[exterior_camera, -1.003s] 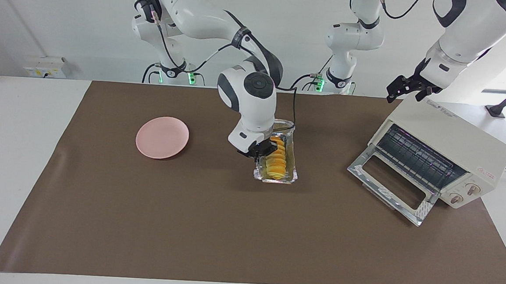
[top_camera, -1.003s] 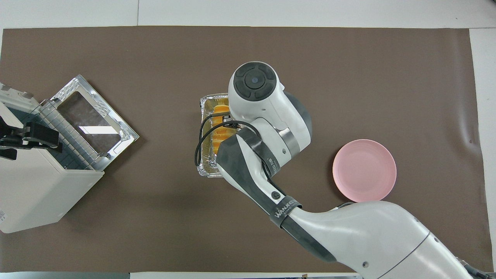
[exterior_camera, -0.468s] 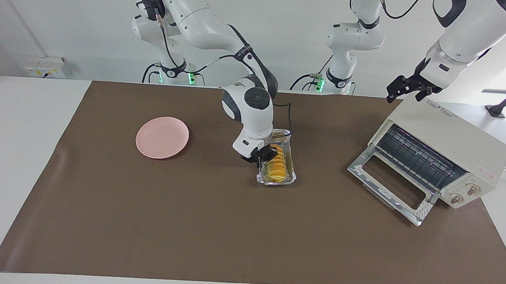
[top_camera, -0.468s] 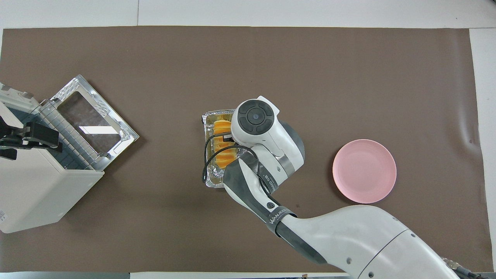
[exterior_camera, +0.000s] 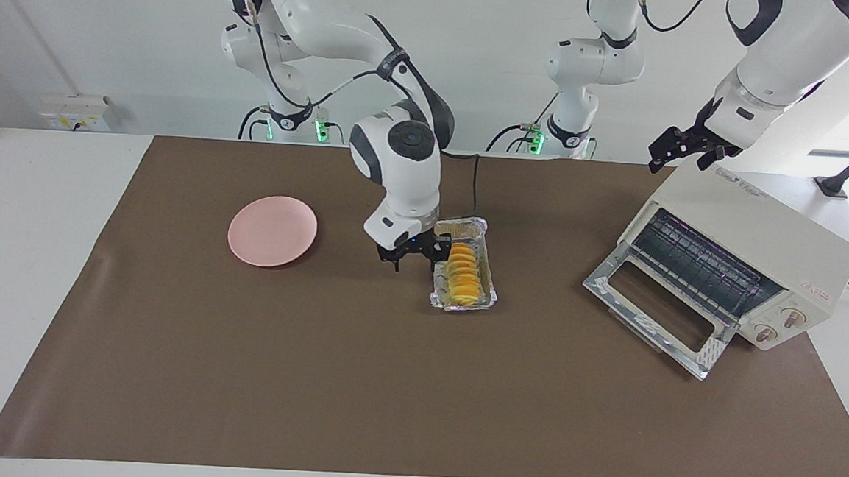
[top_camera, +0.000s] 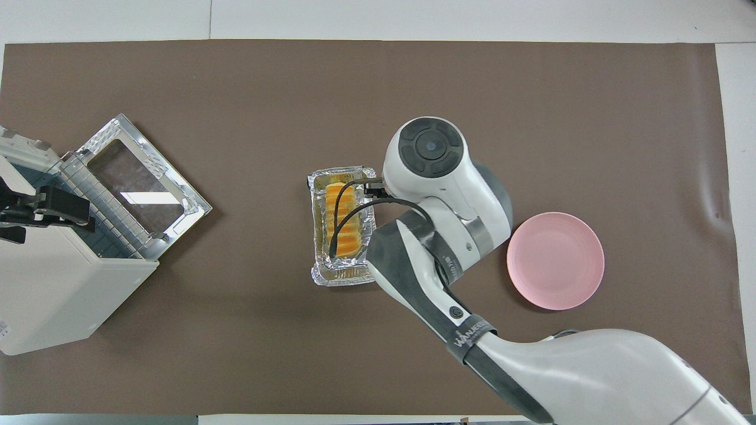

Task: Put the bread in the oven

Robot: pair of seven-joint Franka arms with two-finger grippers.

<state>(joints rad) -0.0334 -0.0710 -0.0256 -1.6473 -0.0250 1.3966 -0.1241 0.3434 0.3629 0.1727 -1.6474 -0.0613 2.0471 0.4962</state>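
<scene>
Closest to the robots, the left gripper [exterior_camera: 684,148] hangs over the top rear edge of the oven [exterior_camera: 752,247], that arm simply waiting; its fingers look spread apart, though at this angle the dark links crowd together and the gap is hard to read cleanly. The oven itself, cream-white and boxy, sits at the left arm's end of the table, turned at an angle, and its glass door [exterior_camera: 652,311] lies dropped open flat on the brown mat [exterior_camera: 313,379], the wire rack [exterior_camera: 699,263] bare and showing inside. Moving out to mid-table, there's the right gripper [exterior_camera: 416,256], pointing down just beside the foil tray [exterior_camera: 491,290], on the side toward the right arm's end; its two dark fingers stand open, parted with nothing between them, one fingertip close by the tray's rim and the other over bare mat. And the bread [exterior_camera: 461,272], golden-yellow and ridged like a row of slices, lies lengthwise in that crinkled silver tray, untouched by either gripper and well apart from the oven. The overhead view confirms it: the loaf [top_camera: 342,221] rests in the tray with the arm's black cable looping above it. Toward the right arm's end sits the round pink plate [exterior_camera: 272,230], flat on the mat, about level with the tray.
</scene>
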